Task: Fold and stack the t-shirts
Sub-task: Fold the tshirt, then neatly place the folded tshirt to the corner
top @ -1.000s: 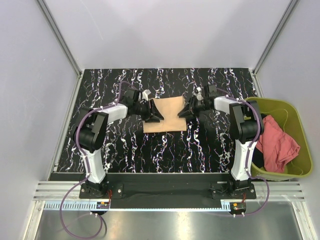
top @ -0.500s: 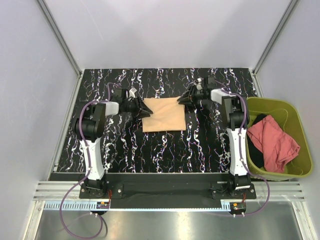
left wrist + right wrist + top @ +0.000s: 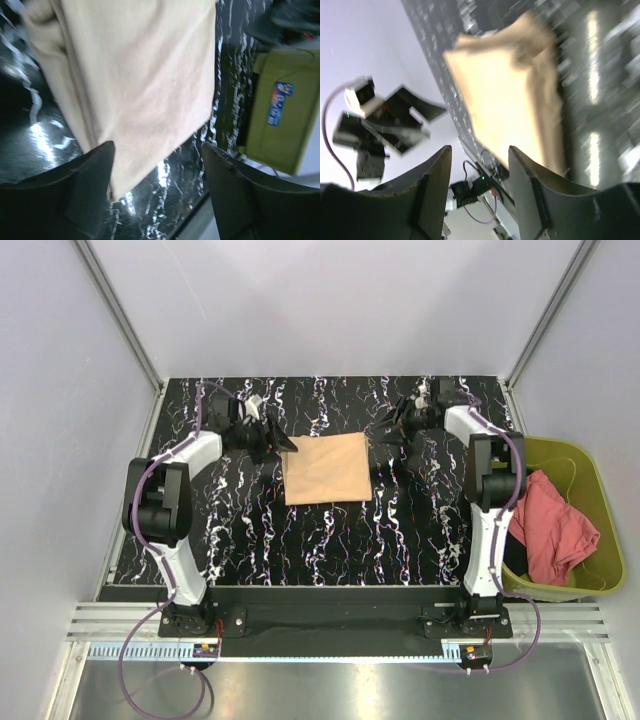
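Note:
The tan-beige t-shirt [image 3: 327, 468] lies folded into a flat rectangle in the middle of the black marbled table. It also shows in the left wrist view [image 3: 135, 80] and the right wrist view [image 3: 512, 100]. My left gripper [image 3: 282, 443] is open and empty just off the shirt's upper left corner. My right gripper [image 3: 381, 426] is open and empty just off its upper right corner. The salmon-red t-shirt [image 3: 552, 525] lies crumpled in the bin at the right.
The olive-green plastic bin [image 3: 598, 485] stands off the table's right edge and also holds a dark cloth [image 3: 517, 558]. Grey walls close in the table at the back and sides. The arm bases sit at the near edge.
Both grippers have drawn back from the folded tan shirt toward the table's far corners and stand open. The shirt lies flat where it was.

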Controlling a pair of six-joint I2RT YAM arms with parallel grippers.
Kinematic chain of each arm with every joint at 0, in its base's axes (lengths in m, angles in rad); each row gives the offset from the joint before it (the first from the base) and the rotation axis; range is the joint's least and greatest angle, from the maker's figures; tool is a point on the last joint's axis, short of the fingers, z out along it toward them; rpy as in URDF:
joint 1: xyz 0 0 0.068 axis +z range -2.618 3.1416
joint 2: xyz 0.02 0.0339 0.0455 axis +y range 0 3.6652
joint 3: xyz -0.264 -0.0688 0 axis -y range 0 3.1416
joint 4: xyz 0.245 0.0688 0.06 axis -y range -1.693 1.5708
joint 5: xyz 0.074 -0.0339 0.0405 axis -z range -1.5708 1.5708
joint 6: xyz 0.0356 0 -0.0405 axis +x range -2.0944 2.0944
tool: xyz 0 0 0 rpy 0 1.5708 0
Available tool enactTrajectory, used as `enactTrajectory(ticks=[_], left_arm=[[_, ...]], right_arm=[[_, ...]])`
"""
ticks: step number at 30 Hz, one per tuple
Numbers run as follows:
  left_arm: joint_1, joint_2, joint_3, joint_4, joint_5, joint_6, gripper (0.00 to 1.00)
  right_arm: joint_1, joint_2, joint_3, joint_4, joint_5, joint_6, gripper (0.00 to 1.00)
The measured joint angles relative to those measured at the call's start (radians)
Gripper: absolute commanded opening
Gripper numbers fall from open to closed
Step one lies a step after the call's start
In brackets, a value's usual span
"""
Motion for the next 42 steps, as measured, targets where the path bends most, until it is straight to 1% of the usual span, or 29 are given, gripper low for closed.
enactTrajectory(ticks=[1, 4, 8, 12, 17, 20, 23, 27, 30, 31, 33, 34, 37, 38, 42], left_arm=[[0.003, -0.001, 0.029, -0.02, -0.023, 0.016, 0.81], [0.007, 0.012, 0.117, -0.076, -0.108, 0.048, 0.83], [0.008, 0.076, 0.225, -0.108, -0.186, 0.068, 0.84], [-0.001, 0.161, 0.272, -0.113, -0.242, 0.08, 0.84], [-0.038, 0.249, 0.276, -0.127, -0.298, 0.094, 0.85], [-0.055, 0.263, 0.282, -0.111, -0.306, 0.093, 0.85], [-0.071, 0.269, 0.282, -0.09, -0.311, 0.092, 0.84], [-0.084, 0.277, 0.281, -0.061, -0.311, 0.079, 0.79], [-0.086, 0.286, 0.281, -0.035, -0.308, 0.056, 0.69], [-0.085, 0.291, 0.281, -0.025, -0.306, 0.046, 0.55], [-0.085, 0.306, 0.281, -0.006, -0.3, 0.03, 0.43], [-0.083, 0.319, 0.282, 0.008, -0.285, 0.02, 0.31], [-0.07, 0.349, 0.287, 0.038, -0.245, 0.002, 0.1], [-0.064, 0.357, 0.287, 0.05, -0.219, -0.008, 0.0], [-0.04, 0.36, 0.277, 0.074, -0.171, -0.015, 0.0]], right_arm=[[0.004, -0.048, -0.011, -0.03, 0.006, -0.012, 0.58], [0.011, -0.211, -0.061, -0.081, 0.011, -0.041, 0.6], [0.014, -0.418, -0.159, -0.11, 0.009, -0.067, 0.6], [0.014, -0.569, -0.29, -0.128, 0.01, -0.083, 0.6], [0.014, -0.658, -0.443, -0.153, 0.011, -0.102, 0.6], [0.014, -0.703, -0.516, -0.178, 0.012, -0.113, 0.6], [0.014, -0.752, -0.557, -0.193, 0.019, -0.124, 0.6], [0.014, -0.801, -0.569, -0.209, 0.028, -0.142, 0.6], [0.014, -0.819, -0.572, -0.216, 0.029, -0.154, 0.59], [0.014, -0.821, -0.574, -0.217, 0.029, -0.156, 0.59], [0.014, -0.825, -0.584, -0.22, 0.029, -0.161, 0.59], [0.014, -0.827, -0.591, -0.224, 0.029, -0.163, 0.59], [0.014, -0.833, -0.61, -0.237, 0.034, -0.169, 0.59], [0.015, -0.836, -0.616, -0.241, 0.035, -0.172, 0.58], [0.017, -0.848, -0.625, -0.259, 0.04, -0.182, 0.58]])
